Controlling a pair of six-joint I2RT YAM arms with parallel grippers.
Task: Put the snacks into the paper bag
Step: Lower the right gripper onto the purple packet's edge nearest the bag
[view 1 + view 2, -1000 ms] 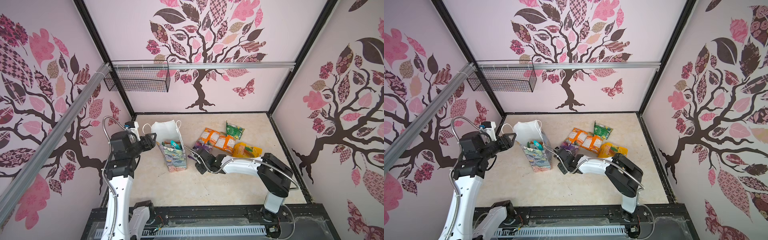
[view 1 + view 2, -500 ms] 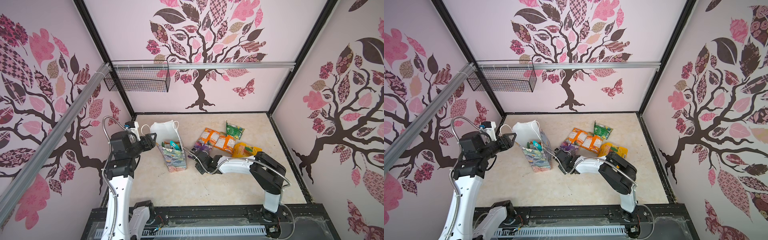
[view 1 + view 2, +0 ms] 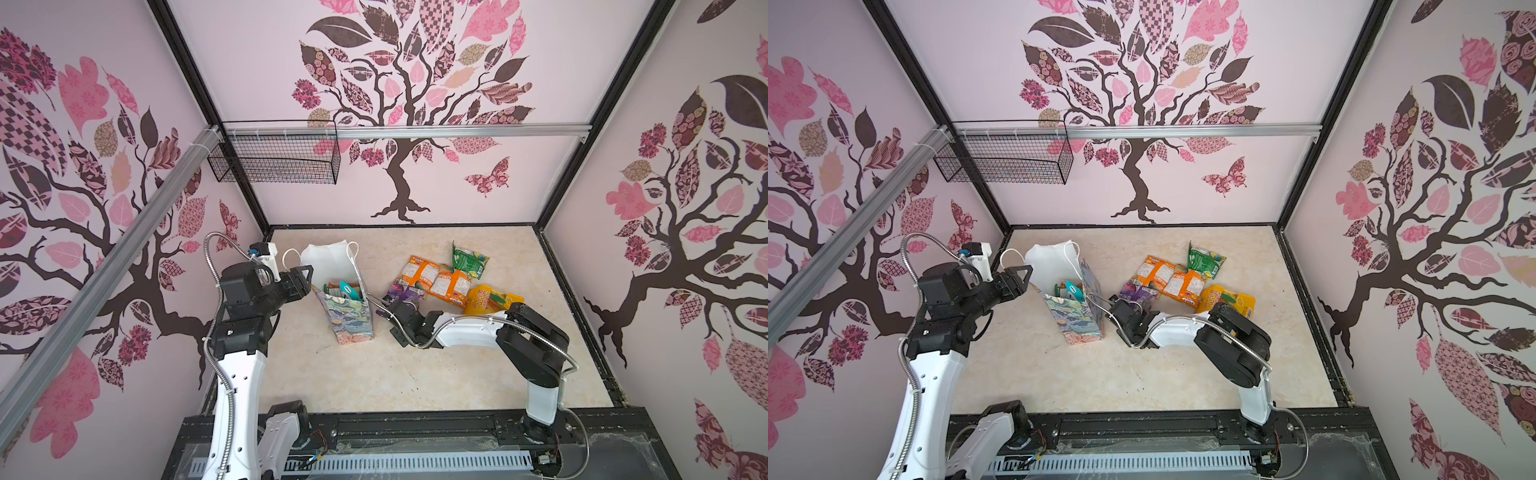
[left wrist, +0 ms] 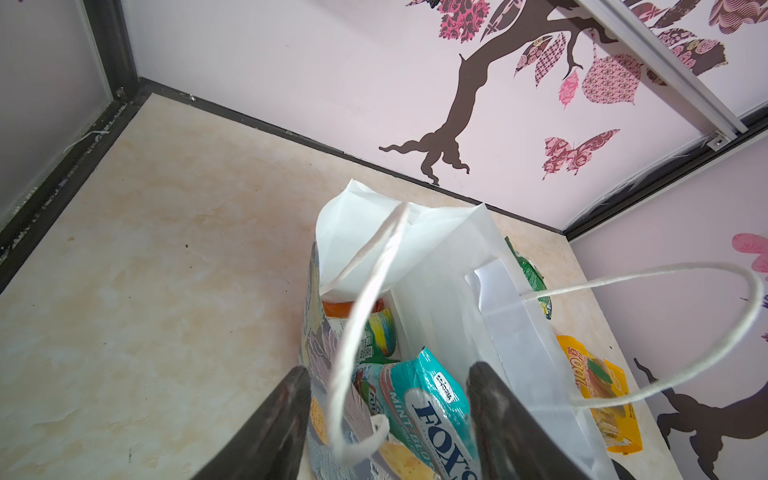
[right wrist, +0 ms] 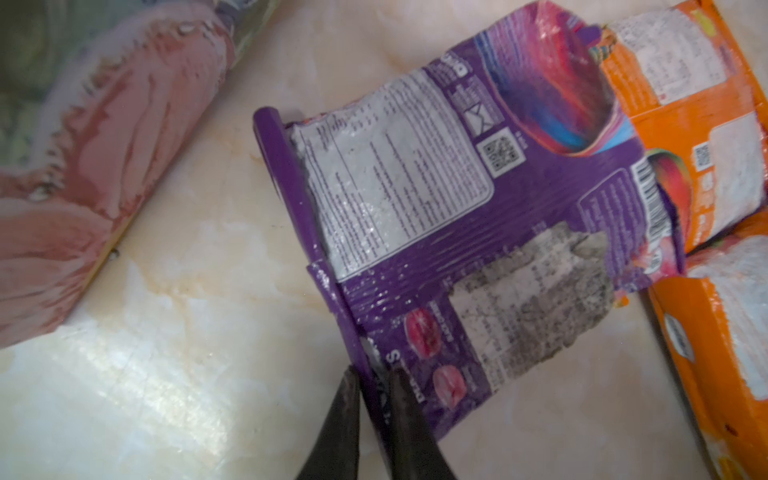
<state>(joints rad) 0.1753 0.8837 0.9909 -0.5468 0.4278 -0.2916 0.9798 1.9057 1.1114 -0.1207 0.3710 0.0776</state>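
Bench (image 3: 374, 382) is read w/ 12 o'clock = back wall. Paper bag (image 3: 351, 324) is stood upright at approx 9 o'clock of bench centre, mouth open. Several snacks are already seen inside, incl. a teal pkt (image 4: 428, 399) on top.

Loose snacks are spread at 1–2 o'clock of centre: orange pkts (image 3: 434, 282) overlapped, a green pkt (image 3: 468, 258) at their 1 o'clock, a yellow pkt (image 3: 486, 298) at their 4 o'clock. Purple pkt (image 5: 457, 199) is laid label-side up at 3 o'clock of the bag, near it but apart, far end touching the orange pkts.

Right end effector (image 5: 374, 376) is set low over the bench, jaws clamped on the purple pkt's sealed edge near a corner. Left end effector (image 4: 388, 372) is held at 9 o'clock of the bag mouth, jaws apart, nothing clamped. A cord handle (image 4: 368, 299) is looped between them; contact w/ the bag wall can't be told.

Step judged: pick of purple pkt, grip on, lift not yet done. At least five pkts are counted outside the bag.

Next move calls for: pkt raised clear of bench, carried toward 9 o'clock, released over the mouth. Since only a thin edge is pinched, the pkt is expected to dangle, so enough height is needed to clear rim & handles.
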